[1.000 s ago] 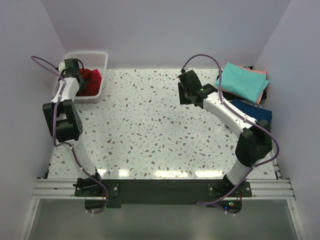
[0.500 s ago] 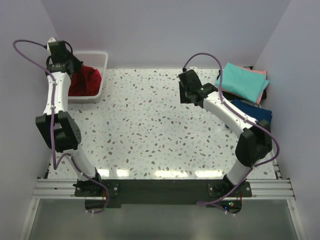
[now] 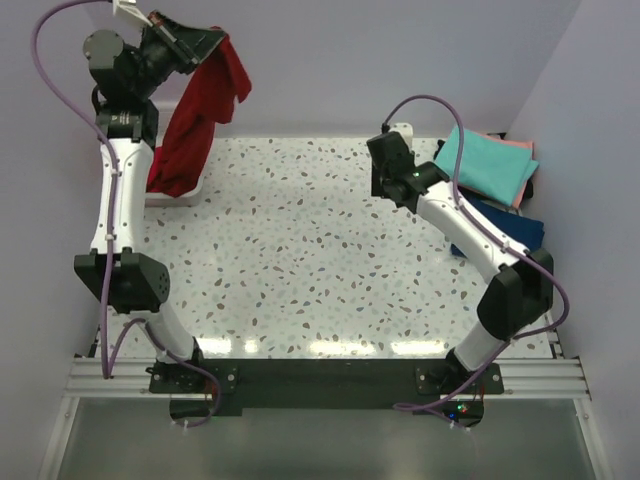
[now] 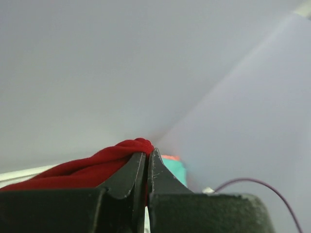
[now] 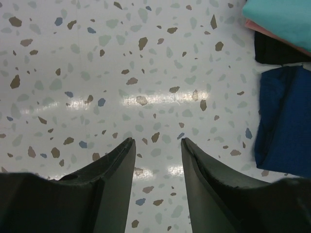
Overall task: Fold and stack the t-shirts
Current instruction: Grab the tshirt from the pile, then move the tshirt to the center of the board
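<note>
The left arm is reaching high above the far left corner of the speckled table (image 3: pixel 300 260). The left gripper (image 4: pixel 147 162) is pinching shut on a bunched edge of the large dark red t-shirt (image 3: pixel 200 110). The shirt is hanging down in a long, crumpled drape towards the white basket (image 3: pixel 168 197), of which only a sliver is showing beneath the cloth. Whether the hem is touching the basket, I cannot tell.

The right gripper (image 5: pixel 156 145) is hovering over bare tabletop towards the far right, with its fingers standing apart and holding nothing.

At the far right edge, a folded teal t-shirt (image 3: pixel 488 165) is lying on top of a salmon pink t-shirt (image 3: pixel 522 146) and a black one. A folded navy t-shirt (image 3: pixel 505 228) is lying just beside them, nearer the arms.

Judging by this, the work is looking well along, with four shirts folded. The dark red one is waiting to be spread flat, folded and stacked, and the navy one is sitting apart from the pile.
</note>
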`<state>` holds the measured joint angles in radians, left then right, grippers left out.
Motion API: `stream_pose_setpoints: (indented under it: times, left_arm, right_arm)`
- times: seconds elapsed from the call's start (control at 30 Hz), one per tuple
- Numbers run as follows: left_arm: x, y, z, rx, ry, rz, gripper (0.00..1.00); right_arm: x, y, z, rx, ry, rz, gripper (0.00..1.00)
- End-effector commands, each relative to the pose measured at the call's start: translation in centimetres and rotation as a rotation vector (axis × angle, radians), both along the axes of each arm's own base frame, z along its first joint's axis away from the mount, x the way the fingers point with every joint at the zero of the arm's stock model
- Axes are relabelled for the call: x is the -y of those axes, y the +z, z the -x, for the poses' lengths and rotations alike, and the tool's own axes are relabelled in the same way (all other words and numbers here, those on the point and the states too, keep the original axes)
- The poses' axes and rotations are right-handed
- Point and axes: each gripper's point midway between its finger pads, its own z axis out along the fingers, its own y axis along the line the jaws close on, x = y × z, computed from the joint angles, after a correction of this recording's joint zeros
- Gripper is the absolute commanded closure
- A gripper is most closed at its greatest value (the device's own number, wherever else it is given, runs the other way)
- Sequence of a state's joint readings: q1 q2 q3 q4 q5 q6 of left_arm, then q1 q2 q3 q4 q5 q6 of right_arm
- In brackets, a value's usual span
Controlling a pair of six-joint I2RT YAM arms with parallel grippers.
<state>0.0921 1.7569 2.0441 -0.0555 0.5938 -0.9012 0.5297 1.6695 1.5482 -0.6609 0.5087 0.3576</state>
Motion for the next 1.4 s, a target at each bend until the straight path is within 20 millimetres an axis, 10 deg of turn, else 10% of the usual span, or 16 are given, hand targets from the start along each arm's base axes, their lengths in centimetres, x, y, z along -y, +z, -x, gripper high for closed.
stream_pose_setpoints:
  times: [0.0, 0.13, 0.43, 0.7, 0.8, 0.97, 1.13, 1.37]
  left_arm:
    - [7.6, 8.6, 7.9, 0.332, -0.375, -0.011, 1.00]
    - [12.3, 12.1, 13.3, 0.487, -0.528, -0.018, 1.00]
    - [15.1, 17.6, 22.3, 0.725, -0.691, 0.040, 1.00]
    - [15.5, 17.0, 24.3, 0.699, -0.710, 0.039, 1.00]
    - [16.3, 13.0, 21.6, 0.558, -0.669, -0.002, 1.00]
    - [17.7, -1.8, 15.1, 0.154, -0.562, -0.104, 1.00]
    - [17.5, -19.2, 13.8, -0.223, -0.449, -0.220, 1.00]
    - [12.4, -32.7, 12.8, -0.505, -0.137, -0.425, 1.00]
  right_arm:
    - [3.3, 4.3, 1.4, 0.113, -0.128, -0.041, 0.53]
    - [6.0, 5.9, 3.2, 0.155, -0.209, -0.064, 0.53]
    - [9.1, 7.4, 5.8, 0.209, -0.294, -0.082, 0.53]
    - [9.9, 7.8, 7.5, 0.226, -0.303, -0.101, 0.53]
    - [10.1, 7.4, 8.0, 0.216, -0.297, -0.103, 0.53]
    - [10.2, 5.7, 8.8, 0.174, -0.285, -0.088, 0.53]
    - [9.5, 3.6, 8.9, 0.118, -0.258, -0.089, 0.53]
    - [5.2, 0.4, 7.9, 0.014, -0.073, -0.176, 0.51]
